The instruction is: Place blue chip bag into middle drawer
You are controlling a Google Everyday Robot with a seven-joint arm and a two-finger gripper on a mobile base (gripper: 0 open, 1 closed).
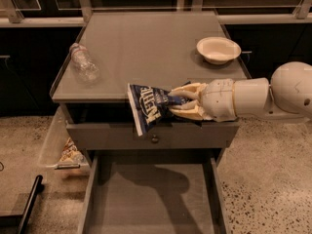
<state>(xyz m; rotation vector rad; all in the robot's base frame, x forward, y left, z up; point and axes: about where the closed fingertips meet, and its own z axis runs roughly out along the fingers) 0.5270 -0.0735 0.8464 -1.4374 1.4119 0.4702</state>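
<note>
Holding: the gripper (178,102) is clenching the right end of the blue chip bag (150,108), one cream finger pressing on top of the foil and one underneath
Arm: the white arm (253,97) is reaching in from the right of the view, running level along the front edge of the cabinet top (146,38)
Bag: it is hanging in the air just past that front edge, tilting down towards the left, its lower corner overlapping the front panel of the upper drawer (107,136); it is touching only the gripper as far as the view shows
Knob: the small round knob (155,139) is sitting just under the bag's lower corner
Middle drawer: the middle drawer (161,199) is standing pulled out at the bottom of the view, directly below the bag and well apart from it, with a shadow falling across its plain grey floor
Cabinet top: a clear plastic bottle (84,63) is lying on its side near the left edge; a white bowl (218,49) is sitting near the right edge
Left side: a clear bin (48,147) is hanging beside the cabinet, holding another snack bag (71,153)
</note>
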